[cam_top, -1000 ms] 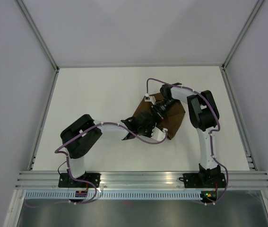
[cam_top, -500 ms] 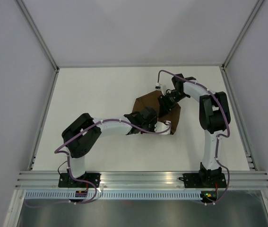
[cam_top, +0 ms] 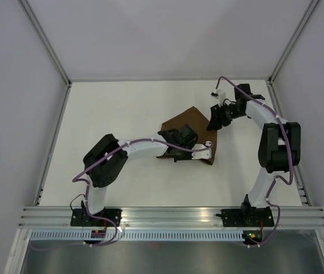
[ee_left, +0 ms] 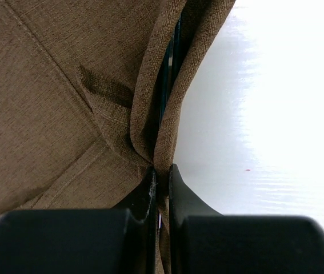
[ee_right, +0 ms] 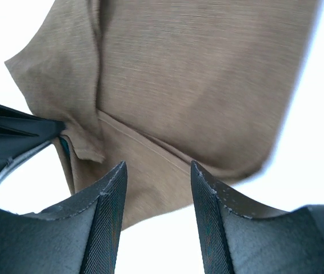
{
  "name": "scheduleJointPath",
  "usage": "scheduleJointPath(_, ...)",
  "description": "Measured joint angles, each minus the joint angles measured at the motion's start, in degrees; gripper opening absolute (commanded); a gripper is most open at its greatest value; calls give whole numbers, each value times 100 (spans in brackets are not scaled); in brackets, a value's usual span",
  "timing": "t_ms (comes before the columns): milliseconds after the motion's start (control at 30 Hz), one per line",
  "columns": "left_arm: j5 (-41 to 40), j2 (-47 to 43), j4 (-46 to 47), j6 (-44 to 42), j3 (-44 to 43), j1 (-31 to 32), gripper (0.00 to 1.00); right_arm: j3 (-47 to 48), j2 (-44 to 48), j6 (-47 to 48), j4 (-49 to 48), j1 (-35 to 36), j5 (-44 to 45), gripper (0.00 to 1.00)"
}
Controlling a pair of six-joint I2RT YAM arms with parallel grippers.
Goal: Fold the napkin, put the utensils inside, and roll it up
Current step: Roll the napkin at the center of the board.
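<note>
The plain brown matte cloth napkin (cam_top: 189,121) lies folded on the white table (cam_top: 122,114), one layer doubled over another with stitched hems crossing its top; in the left wrist view its doubled edge runs straight ahead from the left gripper (ee_left: 162,176), cloth to that gripper's left and bare table (ee_left: 264,114) to its right. Inside that doubled edge, just ahead of the fingertips, a thin dark teal-green strip shows between the two layers; this is the slim table knife (ee_left: 171,63), and only this sliver of it can be seen.

The left gripper (cam_top: 179,138) is pinched down almost completely on the fold of the napkin (ee_left: 53,85); its two black fingers (ee_left: 180,197) have only the cloth's thickness between them.

The right gripper (cam_top: 215,120) sits at the far right corner of the napkin, well apart from the left one; its textured black fingers (ee_right: 109,211) are partly open and hold nothing. In its wrist view, the napkin (ee_right: 196,74) spreads ahead of the right gripper (ee_right: 157,166) and the black left gripper (ee_right: 7,137) shows at the left.
</note>
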State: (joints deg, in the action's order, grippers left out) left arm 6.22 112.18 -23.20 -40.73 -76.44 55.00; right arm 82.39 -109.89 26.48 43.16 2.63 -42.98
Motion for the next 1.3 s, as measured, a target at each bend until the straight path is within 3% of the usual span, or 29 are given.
scheduleJointPath(400, 505, 535, -1147, 369, -892, 2, 2, -1552, 1829, -243, -1331, -850, -52, 53)
scheduleJointPath(700, 973, 1003, -1880, 544, -1661, -85, 2, -2804, 3418, -4, -2020, -848, -295, 53)
scheduleJointPath(1133, 2087, 1425, -2544, 750, -2227, -581, 2, -3126, 4096, 295, -1961, -848, -592, 52)
scheduleJointPath(1300, 2452, 1659, -2896, 791, -2538, -732, 2, -2994, 4450, 955, -1272, -848, -1051, 55)
